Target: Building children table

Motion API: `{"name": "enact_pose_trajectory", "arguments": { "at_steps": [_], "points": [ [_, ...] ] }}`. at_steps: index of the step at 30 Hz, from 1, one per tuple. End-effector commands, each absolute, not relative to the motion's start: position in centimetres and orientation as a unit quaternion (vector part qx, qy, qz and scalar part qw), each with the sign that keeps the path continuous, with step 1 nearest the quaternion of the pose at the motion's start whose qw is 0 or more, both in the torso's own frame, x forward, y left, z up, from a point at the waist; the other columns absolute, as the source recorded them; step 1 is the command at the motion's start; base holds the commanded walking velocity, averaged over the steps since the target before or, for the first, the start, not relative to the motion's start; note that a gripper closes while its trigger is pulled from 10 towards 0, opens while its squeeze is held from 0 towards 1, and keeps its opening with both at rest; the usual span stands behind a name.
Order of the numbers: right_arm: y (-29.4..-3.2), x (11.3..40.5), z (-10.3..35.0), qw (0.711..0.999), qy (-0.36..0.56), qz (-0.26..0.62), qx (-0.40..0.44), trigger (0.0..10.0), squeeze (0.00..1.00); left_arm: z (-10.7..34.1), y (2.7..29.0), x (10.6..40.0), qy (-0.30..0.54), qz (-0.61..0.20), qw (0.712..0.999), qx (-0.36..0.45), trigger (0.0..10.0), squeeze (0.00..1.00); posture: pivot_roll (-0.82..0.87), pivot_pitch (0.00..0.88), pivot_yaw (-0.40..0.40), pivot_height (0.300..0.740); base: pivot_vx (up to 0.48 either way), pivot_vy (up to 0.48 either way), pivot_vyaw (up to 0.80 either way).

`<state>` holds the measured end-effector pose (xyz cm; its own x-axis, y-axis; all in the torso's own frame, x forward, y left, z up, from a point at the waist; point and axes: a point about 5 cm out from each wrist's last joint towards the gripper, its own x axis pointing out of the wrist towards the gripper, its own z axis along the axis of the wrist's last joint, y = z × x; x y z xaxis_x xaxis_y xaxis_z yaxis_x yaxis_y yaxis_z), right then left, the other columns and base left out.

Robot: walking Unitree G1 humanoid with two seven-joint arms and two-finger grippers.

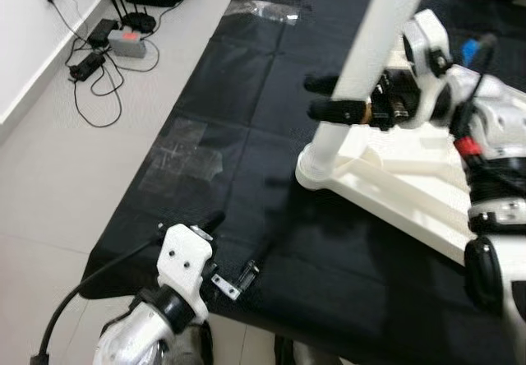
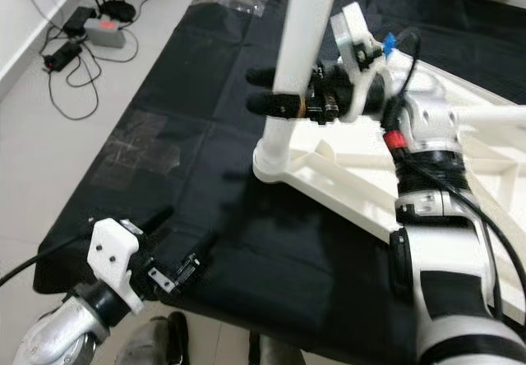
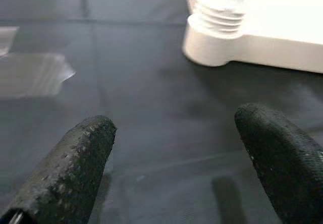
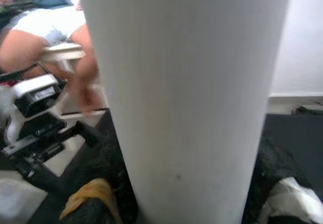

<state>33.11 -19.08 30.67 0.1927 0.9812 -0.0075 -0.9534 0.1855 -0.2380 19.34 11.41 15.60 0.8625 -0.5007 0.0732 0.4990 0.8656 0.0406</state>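
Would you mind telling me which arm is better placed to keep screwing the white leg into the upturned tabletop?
The right. Its gripper is shut around the leg, which stands upright in the tabletop's corner socket. The left gripper hangs open, low over the black sheet, away from the leg.

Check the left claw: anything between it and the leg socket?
Nothing visible. The open left claw faces the table leg where it meets its socket, with bare black mat between. The right claw grips that leg.
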Motion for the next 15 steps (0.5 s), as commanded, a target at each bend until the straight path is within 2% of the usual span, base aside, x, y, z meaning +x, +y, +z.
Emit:
{"name": "enact_pose_trajectory", "arguments": {
  "at_steps": [1, 2, 4, 5, 6, 8, 9, 10, 11, 12, 13, 15],
  "points": [
    [-19.9, 33.0, 29.9, 0.788, -0.040, 0.608, -0.085, 0.0, 0.00, 15.1, 11.4, 19.2, -0.034, -0.262, 0.965, 0.005, 10.0, 0.00, -0.01, 0.134, -0.093, 0.740, 0.000, 0.000, 0.00],
    [-19.8, 32.6, 28.8, 0.806, -0.026, 0.586, -0.076, 0.0, 0.00, 14.9, 11.3, 19.4, -0.033, -0.261, 0.965, 0.004, 10.0, 0.00, -0.01, 0.134, -0.093, 0.740, 0.000, 0.000, 0.00],
    [-19.8, 32.6, 28.8, 0.806, -0.026, 0.586, -0.076, 0.0, 0.00, 14.9, 11.3, 19.4, -0.033, -0.261, 0.965, 0.004, 10.0, 0.00, -0.01, 0.134, -0.093, 0.740, 0.000, 0.000, 0.00],
    [-17.6, 32.0, 20.8, 0.931, 0.067, 0.354, -0.065, 0.0, 0.00, 14.3, 11.5, 20.2, -0.032, -0.258, 0.966, 0.005, 10.0, 0.00, -0.07, 0.052, -0.104, 0.740, 0.000, 0.000, 0.00],
    [-16.5, 29.4, 15.9, 0.969, 0.116, 0.210, -0.062, 0.0, 0.00, 13.7, 11.5, 21.1, -0.030, -0.258, 0.966, 0.008, 10.0, 0.00, -0.07, 0.010, -0.077, 0.740, 0.000, 0.000, 0.00],
    [-16.5, 29.4, 15.9, 0.969, 0.116, 0.210, -0.062, 0.0, 0.00, 13.7, 11.5, 21.1, -0.030, -0.258, 0.966, 0.008, 10.0, 0.00, -0.07, 0.010, -0.077, 0.740, 0.000, 0.000, 0.00],
    [-14.8, 28.3, 14.5, 0.979, 0.123, 0.152, -0.055, 0.0, 0.00, 13.3, 11.4, 22.1, -0.030, -0.259, 0.965, 0.011, 10.0, 0.00, -0.09, 0.000, -0.074, 0.740, 0.000, 0.000, 0.00],
    [-13.3, 29.4, 14.9, 0.982, 0.104, 0.147, -0.053, 0.0, 0.00, 12.9, 11.4, 23.1, -0.031, -0.255, 0.966, 0.010, 10.0, 0.00, -0.06, 0.000, -0.099, 0.740, 0.000, 0.000, 0.00],
    [-12.3, 30.8, 15.8, 0.978, 0.081, 0.186, -0.049, 0.0, 0.00, 12.8, 11.4, 23.8, -0.031, -0.252, 0.967, 0.009, 10.0, 0.00, -0.06, 0.000, -0.101, 0.740, 0.000, 0.000, 0.00],
    [-12.3, 30.8, 15.8, 0.978, 0.081, 0.186, -0.049, 0.0, 0.00, 12.8, 11.4, 23.8, -0.031, -0.252, 0.967, 0.009, 10.0, 0.00, -0.06, 0.000, -0.101, 0.740, 0.000, 0.000, 0.00],
    [-11.8, 32.0, 16.7, 0.977, 0.067, 0.194, -0.048, 0.0, 0.00, 12.7, 11.5, 24.2, -0.033, -0.248, 0.968, 0.011, 10.0, 0.00, -0.06, 0.000, -0.100, 0.740, 0.000, 0.000, 0.00],
    [-11.8, 32.0, 16.7, 0.977, 0.067, 0.194, -0.048, 0.0, 0.00, 12.7, 11.5, 24.2, -0.033, -0.248, 0.968, 0.011, 10.0, 0.00, -0.06, 0.000, -0.100, 0.740, 0.000, 0.000, 0.00]
  ]
}}
